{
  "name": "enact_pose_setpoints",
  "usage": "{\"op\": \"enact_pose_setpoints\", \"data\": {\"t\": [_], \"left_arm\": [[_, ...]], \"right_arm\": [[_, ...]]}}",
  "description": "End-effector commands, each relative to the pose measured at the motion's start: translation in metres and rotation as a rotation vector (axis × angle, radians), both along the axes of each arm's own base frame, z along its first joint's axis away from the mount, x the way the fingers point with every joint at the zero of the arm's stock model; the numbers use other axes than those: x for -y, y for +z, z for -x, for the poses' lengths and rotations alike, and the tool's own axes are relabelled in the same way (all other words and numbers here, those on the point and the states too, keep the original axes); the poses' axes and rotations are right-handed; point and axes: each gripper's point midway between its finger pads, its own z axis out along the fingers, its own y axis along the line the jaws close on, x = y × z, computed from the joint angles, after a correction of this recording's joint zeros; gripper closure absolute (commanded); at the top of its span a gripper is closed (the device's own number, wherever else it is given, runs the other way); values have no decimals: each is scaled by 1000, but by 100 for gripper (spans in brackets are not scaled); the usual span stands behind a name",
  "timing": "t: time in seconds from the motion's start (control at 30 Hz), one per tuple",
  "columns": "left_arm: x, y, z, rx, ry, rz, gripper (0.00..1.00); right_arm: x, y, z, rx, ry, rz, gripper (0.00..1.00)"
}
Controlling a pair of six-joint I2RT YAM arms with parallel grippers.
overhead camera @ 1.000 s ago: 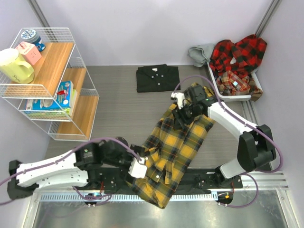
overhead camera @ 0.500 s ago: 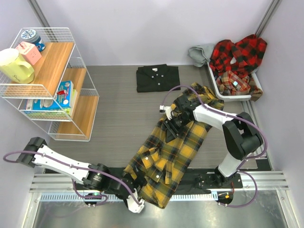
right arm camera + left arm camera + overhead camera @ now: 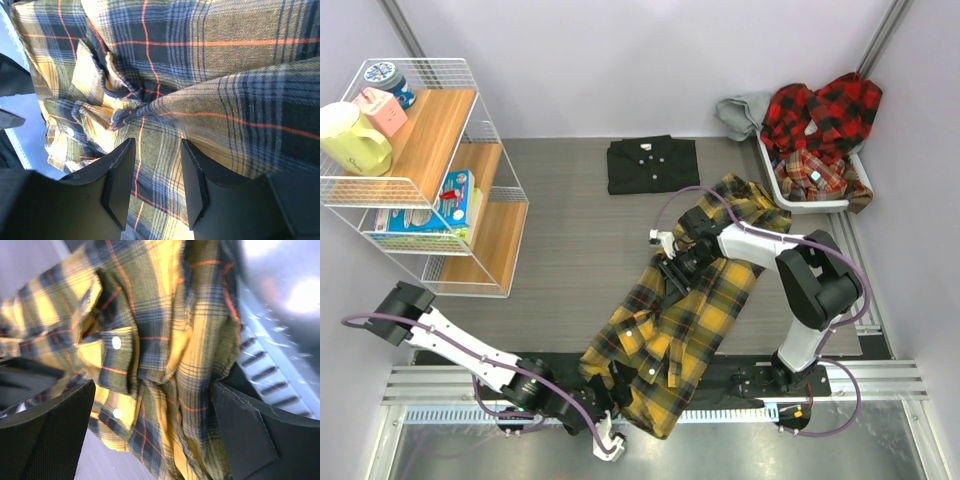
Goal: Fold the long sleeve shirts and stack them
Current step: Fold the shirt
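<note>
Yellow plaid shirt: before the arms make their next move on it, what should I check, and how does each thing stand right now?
1. Is the left hand open: ok, its fingers stand wide apart with cloth of the yellow plaid shirt between them.
2. Does the right hand grip the shirt: cannot tell; cloth sits between its fingers, but a gap shows.
3. Shirt lying flat: not ok, it is bunched, and its near end runs past the edge of the table.
4. Folded black shirt clear of the yellow one: ok, they lie apart.
5. Are the red plaid shirts out of the way: ok, piled in the white bin.
</note>
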Motion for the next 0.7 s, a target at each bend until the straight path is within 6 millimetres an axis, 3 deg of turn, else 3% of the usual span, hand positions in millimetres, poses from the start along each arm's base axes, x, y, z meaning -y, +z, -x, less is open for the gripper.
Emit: {"op": "enact_pose_setpoints", "data": {"t": [0.0,0.2,0.33,0.5,0.6,0.67], "left_arm": [[-2,-13,-19,90,29,27,0],[10,-14,-36,121,85,64,1],[13,-16,-40,114,79,73,9],[21,-19,-60,144,87,84,12],[37,-12,-70,129,108,107,17],[40,-14,-69,113,94,98,29]], "right_arm": [[-9,-6,5,-19,33,-15,54],[-14,-17,11,-48,55,-1,54],[-15,-23,14,-62,63,3,54],[-17,-29,20,-84,76,11,55],[-18,-30,20,-87,77,13,54],[-18,-31,20,-90,75,16,55]]}}
